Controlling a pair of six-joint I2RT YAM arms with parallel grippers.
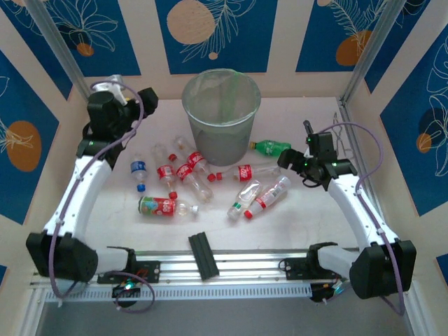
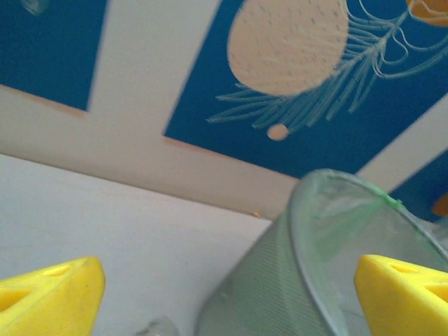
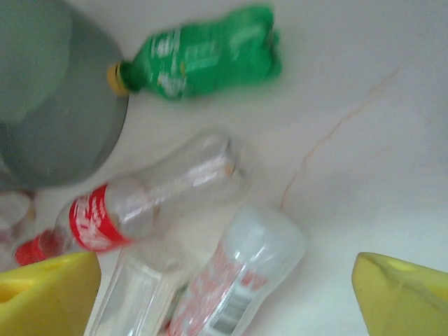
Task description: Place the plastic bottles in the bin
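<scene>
Left gripper (image 2: 224, 283): fingers spread wide, empty, left of the round grey translucent plastic bin (image 1: 221, 133). Right gripper (image 3: 225, 290): spread, empty, right of bin. Outside the bin, I count nine clear plastic bottles (image 1: 166, 206): six red-labelled, one clear with a bit of green, one green bottle (image 1: 271, 147), one blue-labelled bottle (image 1: 138, 170).

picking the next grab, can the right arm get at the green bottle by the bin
Probably yes: the green bottle lies uncovered on the table beside the bin, with the open right fingers close by.

Bright, even light (wrist views blurred)
</scene>
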